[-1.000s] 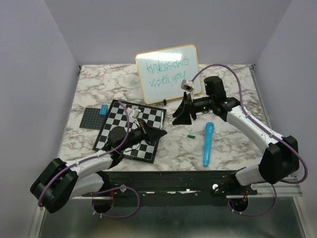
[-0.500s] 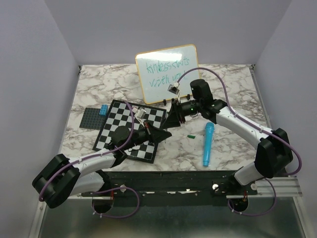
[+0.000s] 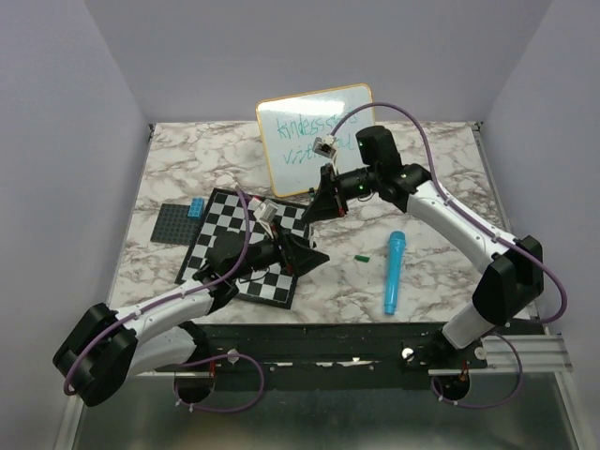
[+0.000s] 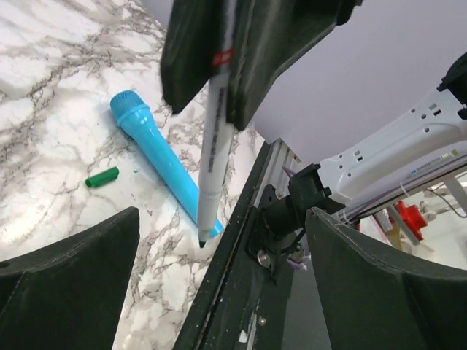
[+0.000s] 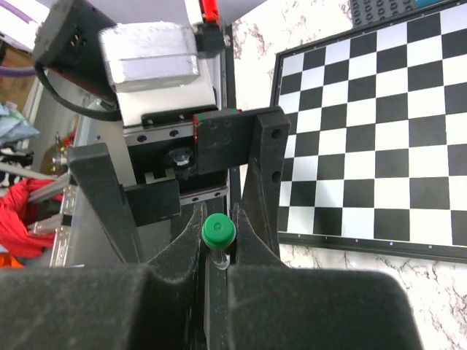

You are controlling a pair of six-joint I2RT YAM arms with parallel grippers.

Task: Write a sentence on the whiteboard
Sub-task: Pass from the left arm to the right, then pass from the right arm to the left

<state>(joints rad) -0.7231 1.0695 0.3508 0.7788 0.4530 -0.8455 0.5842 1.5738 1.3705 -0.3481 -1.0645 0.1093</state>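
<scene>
The right gripper [image 4: 215, 87] pinched the marker [image 4: 211, 175] by its back end while the left gripper [image 4: 220, 219] hung wide open below, and with the whiteboard [image 3: 281, 159] standing near, at the upper middle, the bare tip could slip and smudge the sentence [image 3: 300, 127] on it.

A white-and-grey marbled counter [image 3: 441, 187] sat between pale walls. At its back edge the whiteboard [image 3: 286, 127] stood on small black feet, and in front of it to the left a black-and-white checkered board [image 3: 212, 221] lay flat at an angle, with a dark grey baseplate [image 3: 167, 223] just beside its left edge. Right of centre lay a blue toy microphone [image 3: 393, 274], its head pointing toward the back, with a small green cap [image 3: 363, 255] just to its left, not touching it.
</scene>
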